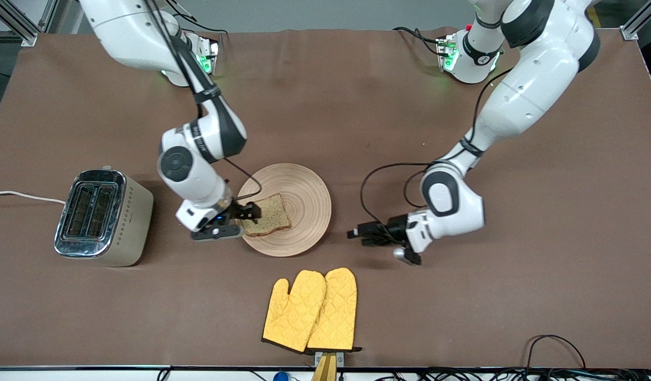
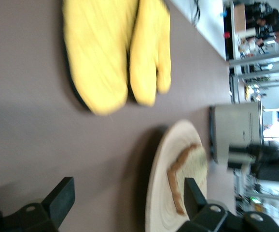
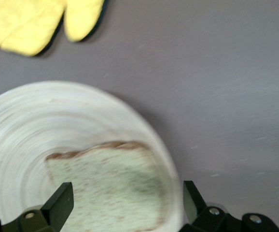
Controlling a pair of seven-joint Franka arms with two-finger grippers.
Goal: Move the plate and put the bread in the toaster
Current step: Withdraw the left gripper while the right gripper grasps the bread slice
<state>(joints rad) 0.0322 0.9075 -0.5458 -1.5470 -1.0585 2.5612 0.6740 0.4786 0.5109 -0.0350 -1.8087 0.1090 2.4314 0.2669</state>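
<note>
The right gripper [image 1: 250, 211] hangs low over the plate [image 1: 304, 197], at the rim toward the toaster, its fingers [image 3: 58, 204] spread apart with the bread [image 1: 265, 214] between and just under them; no grip on the slice is visible. In the right wrist view the two dark fingers stand wide on either side of the bread [image 3: 113, 186], which lies flat on the plate [image 3: 28, 130].

The bread sits on the part of the plate nearer the front camera and toward the right arm's end, its rounded crust edge pointing away from the gripper. The plate rests flat on the brown table [image 1: 463, 296], about midway along it.

The left gripper [image 1: 357, 234] is low over bare table just beside the plate, toward the left arm's end, and is moving fast. Its fingers [image 2: 61, 198] are spread wide with nothing between them. The left wrist view looks along the table at the plate [image 2: 166, 193] edge-on, with the bread [image 2: 185, 166] on it and the toaster [image 2: 236, 130] past it.

The toaster [image 1: 100, 218] stands well apart from the plate, toward the right arm's end, both slots up, its white cord [image 1: 24, 196] running off the table edge.

A pair of yellow mitts [image 1: 310, 309] lies nearer the front camera than the plate, close to the table's edge; they also show in both wrist views [image 2: 115, 48] [image 3: 28, 21]
</note>
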